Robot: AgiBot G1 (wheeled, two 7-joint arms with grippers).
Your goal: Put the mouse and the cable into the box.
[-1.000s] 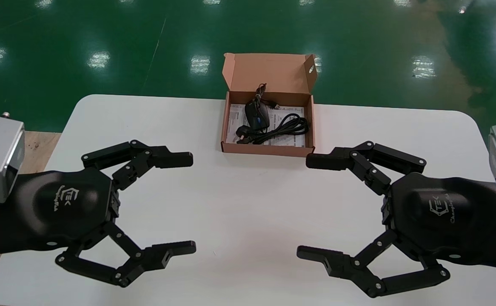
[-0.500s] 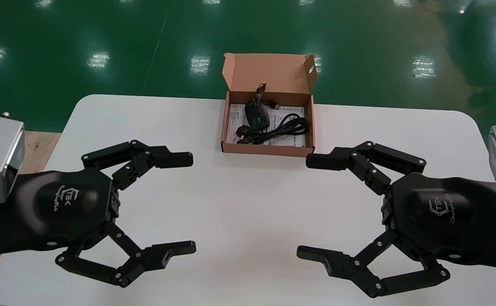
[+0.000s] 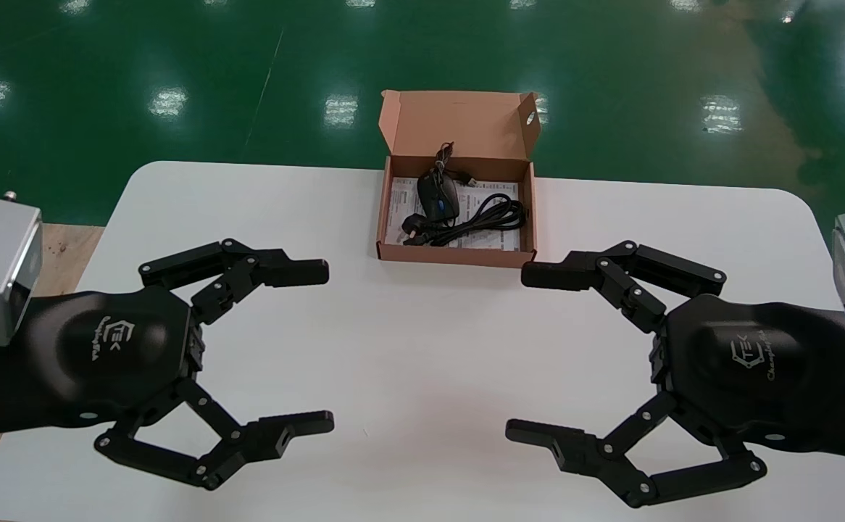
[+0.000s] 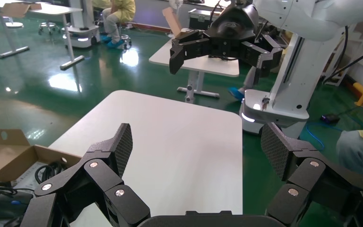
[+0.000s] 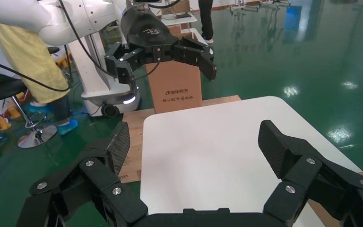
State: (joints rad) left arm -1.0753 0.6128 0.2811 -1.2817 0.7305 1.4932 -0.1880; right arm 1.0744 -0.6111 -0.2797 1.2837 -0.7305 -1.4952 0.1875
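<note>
— What is shown, and what could go wrong?

— The left gripper (image 3: 325, 346) is held over the table (image 3: 408, 341), jaws wide apart, empty. The mouse (image 3: 438, 196) and cable (image 3: 484, 215) are already laid inside the open box (image 3: 456, 254) at the table's far edge. The right gripper (image 3: 520, 353) is likewise spread, empty. If either is swung forward, the box could be pushed off.

— What is changed from earlier?

— Nothing; no movement is seen.
</note>
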